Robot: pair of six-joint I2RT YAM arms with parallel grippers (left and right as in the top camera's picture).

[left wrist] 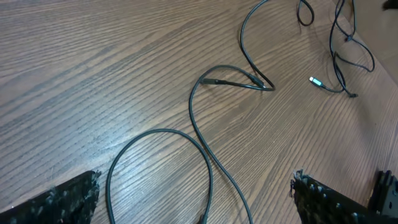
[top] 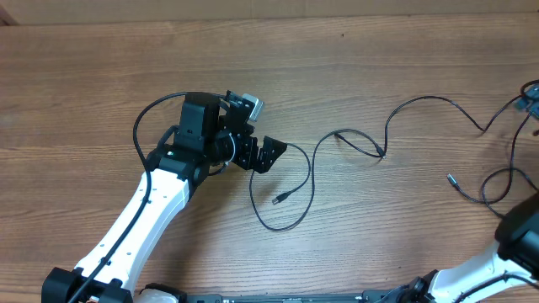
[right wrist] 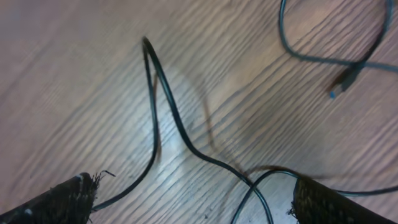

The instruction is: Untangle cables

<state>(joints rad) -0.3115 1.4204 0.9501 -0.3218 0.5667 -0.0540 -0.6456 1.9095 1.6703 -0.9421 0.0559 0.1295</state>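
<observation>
One thin black cable (top: 308, 172) runs from beside my left gripper (top: 259, 157) round a loop to its plug (top: 279, 199), and its other end lies a little to the right. A second cable (top: 497, 189) with a plug (top: 450, 178) loops at the right edge. In the left wrist view my left gripper (left wrist: 196, 205) is open, with the cable loop (left wrist: 193, 124) lying on the wood between its fingers (left wrist: 56, 199). Only the right wrist view shows my right gripper (right wrist: 196, 205), open over two crossing cable strands (right wrist: 252, 180). A plug (right wrist: 342, 84) lies farther off.
The wooden table (top: 101, 76) carries nothing but the cables. The white right arm (top: 505, 252) enters at the bottom right corner, close to the second cable's loops. The left arm's own thicker black wire (top: 143, 126) arcs beside its wrist.
</observation>
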